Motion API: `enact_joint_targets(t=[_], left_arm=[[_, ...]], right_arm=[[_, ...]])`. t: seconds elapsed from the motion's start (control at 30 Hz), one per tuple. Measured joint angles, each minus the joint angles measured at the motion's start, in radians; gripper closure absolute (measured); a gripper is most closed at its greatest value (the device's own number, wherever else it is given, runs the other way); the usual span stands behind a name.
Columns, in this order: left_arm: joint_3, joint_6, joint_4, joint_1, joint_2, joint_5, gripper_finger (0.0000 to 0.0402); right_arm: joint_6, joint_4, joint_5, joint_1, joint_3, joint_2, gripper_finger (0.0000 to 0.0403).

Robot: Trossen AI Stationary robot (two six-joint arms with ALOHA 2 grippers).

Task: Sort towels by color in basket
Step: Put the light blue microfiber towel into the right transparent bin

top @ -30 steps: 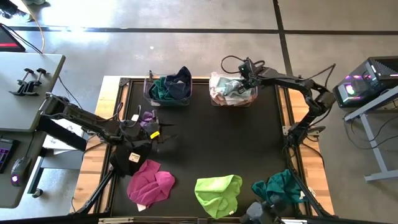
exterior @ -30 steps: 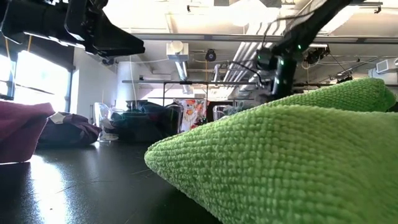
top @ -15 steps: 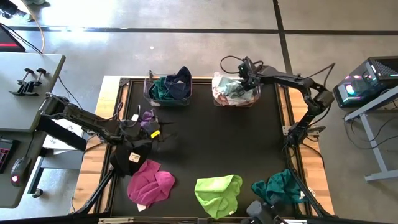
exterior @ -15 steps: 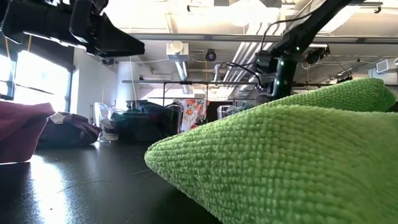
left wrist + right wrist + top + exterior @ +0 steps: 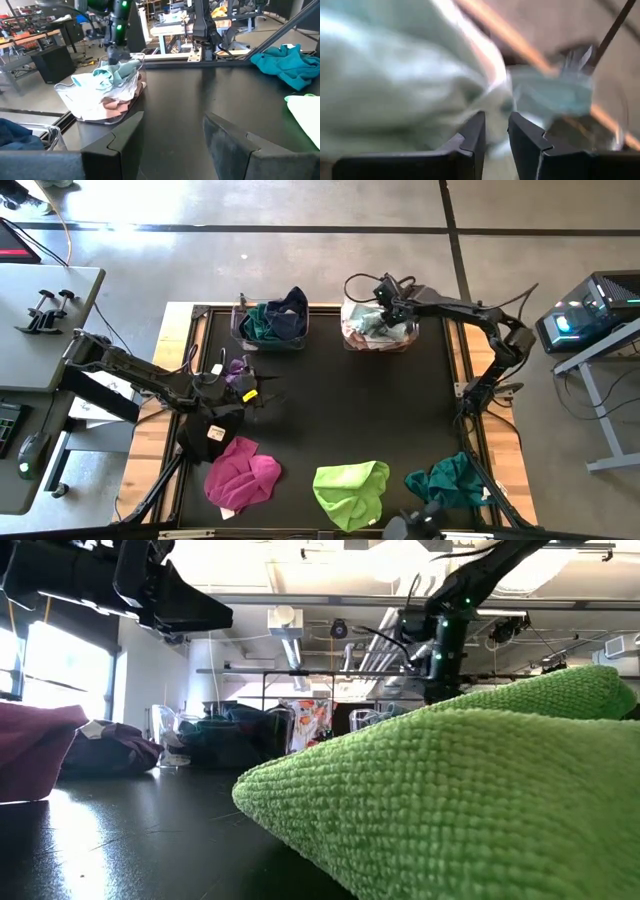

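Black tabletop (image 5: 330, 420): lime green towel (image 5: 350, 492) at 6, magenta towel (image 5: 242, 478) at 7, teal towel (image 5: 450, 480) at 5. Pale-towel basket (image 5: 375, 327) at 1; right gripper (image 5: 388, 302) over it, narrow gap, nothing visibly held. Left gripper (image 5: 262, 392) at 9, wide, empty

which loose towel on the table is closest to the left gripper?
The purple towel, lying right beside the left gripper. The lime green towel and teal towel lie farther toward the right arm's side.
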Motion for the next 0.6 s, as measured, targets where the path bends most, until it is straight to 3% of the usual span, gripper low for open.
enact_joint_targets(t=[0.1, 0.2, 0.3, 0.43, 0.6], left_arm=[[0.000, 0.001, 0.000, 0.000, 0.000, 0.000, 0.0216], [0.000, 0.002, 0.000, 0.000, 0.000, 0.000, 0.0216], [0.000, 0.002, -0.001, 0.000, 0.000, 0.001, 0.0216], [0.000, 0.013, -0.001, 0.000, 0.000, 0.001, 0.0216], [0.000, 0.018, -0.001, 0.000, 0.000, 0.001, 0.0216]], right_arm=[[-0.018, 0.181, 0.051, 0.039, -0.043, 0.005, 0.0325], [-0.019, 0.301, 0.001, 0.060, -0.086, 0.029, 0.0325], [-0.012, 0.339, -0.073, 0.067, -0.110, 0.070, 0.0325], [-0.053, 0.357, -0.065, 0.066, -0.112, 0.117, 0.0325], [-0.092, 0.404, -0.041, 0.068, -0.112, 0.070, 0.0325]])
